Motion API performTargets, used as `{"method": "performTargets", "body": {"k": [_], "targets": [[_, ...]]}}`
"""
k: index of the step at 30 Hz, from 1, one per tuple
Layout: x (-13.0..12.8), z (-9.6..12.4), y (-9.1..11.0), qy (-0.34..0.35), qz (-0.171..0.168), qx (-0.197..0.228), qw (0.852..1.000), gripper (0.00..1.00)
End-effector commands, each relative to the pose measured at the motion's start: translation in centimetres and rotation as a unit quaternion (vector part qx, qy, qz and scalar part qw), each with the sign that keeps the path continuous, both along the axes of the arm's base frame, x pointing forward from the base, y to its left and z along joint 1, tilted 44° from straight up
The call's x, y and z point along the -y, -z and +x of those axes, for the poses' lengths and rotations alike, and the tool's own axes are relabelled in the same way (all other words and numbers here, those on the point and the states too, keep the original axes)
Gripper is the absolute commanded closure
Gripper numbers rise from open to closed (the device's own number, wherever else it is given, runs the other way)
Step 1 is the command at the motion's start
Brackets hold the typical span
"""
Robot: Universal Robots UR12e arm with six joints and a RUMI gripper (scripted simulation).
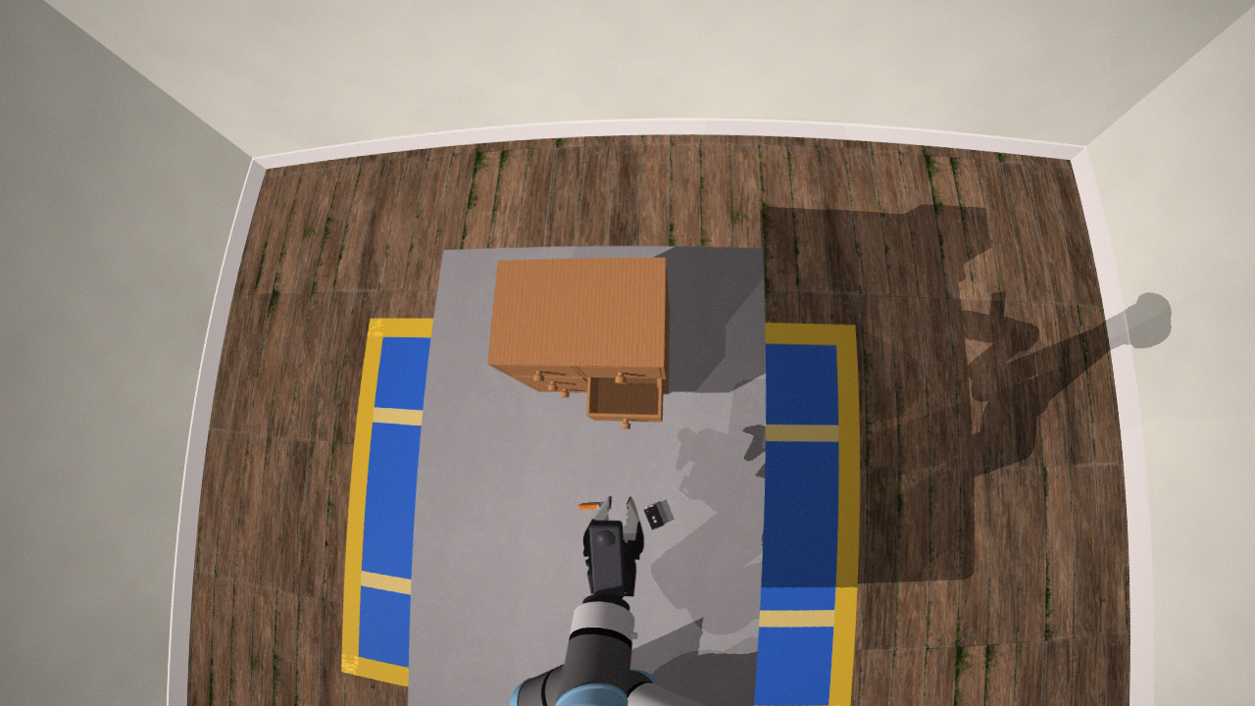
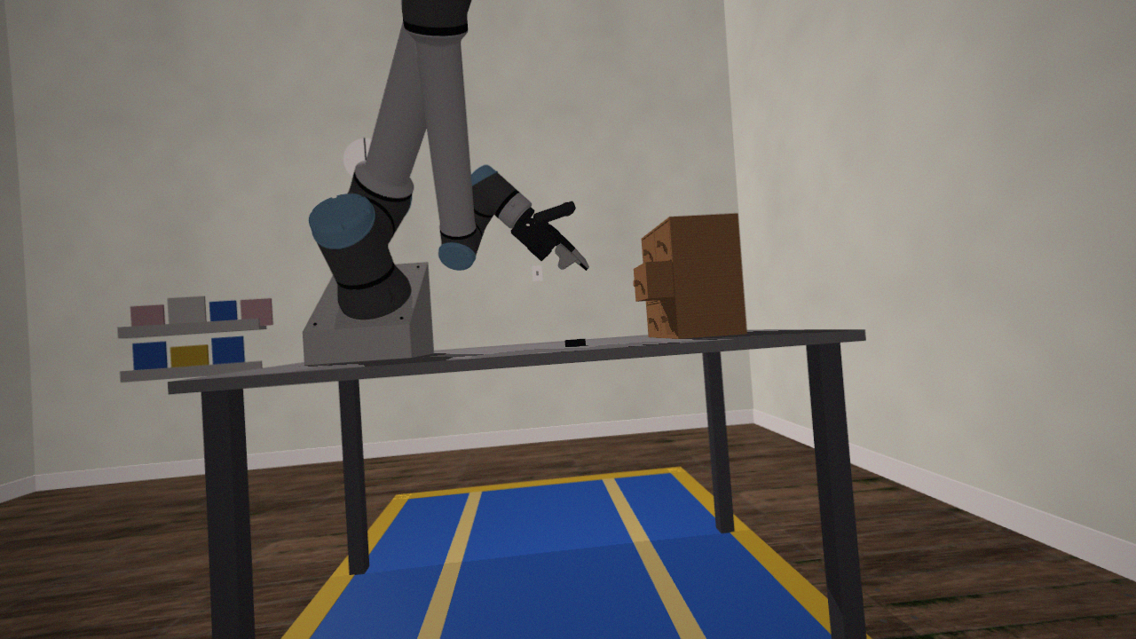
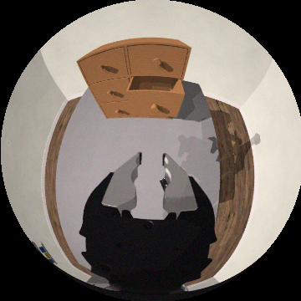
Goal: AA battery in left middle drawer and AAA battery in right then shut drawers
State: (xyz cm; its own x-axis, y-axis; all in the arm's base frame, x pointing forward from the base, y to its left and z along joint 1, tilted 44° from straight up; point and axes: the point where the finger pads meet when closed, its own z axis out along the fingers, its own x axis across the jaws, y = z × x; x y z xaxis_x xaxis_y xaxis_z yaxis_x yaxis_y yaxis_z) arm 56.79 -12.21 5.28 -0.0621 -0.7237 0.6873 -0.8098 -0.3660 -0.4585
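One chest, six drawers; one table, four legs. On the tabletop: one small orange object, left; one small black object, right. Two shelves, seven boxes.

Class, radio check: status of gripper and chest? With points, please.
Gripper (image 1: 619,502) (image 2: 586,266) (image 3: 152,153) open, holding nothing. Chest (image 1: 578,311) (image 2: 706,273) (image 3: 94,71) upright, right middle drawer (image 1: 625,418) (image 2: 658,280) (image 3: 155,102) pulled out. Nothing seen between gripper and chest.

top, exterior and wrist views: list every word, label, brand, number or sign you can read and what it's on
No text can be read in any view.
Small black-and-silver object on the grey table: pale marks, too small to read.
Brown wooden chest: no lettering visible.
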Motion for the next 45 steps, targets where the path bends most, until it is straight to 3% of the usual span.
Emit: {"method": "performTargets", "body": {"k": [1, 45], "targets": [[-0.3, -0.2, -0.3, 0.019, 0.003, -0.021, 1.000, 0.80], [-2.5, -2.0, -2.4, 0.130, 0.013, -0.137, 0.982, 0.80]]}}
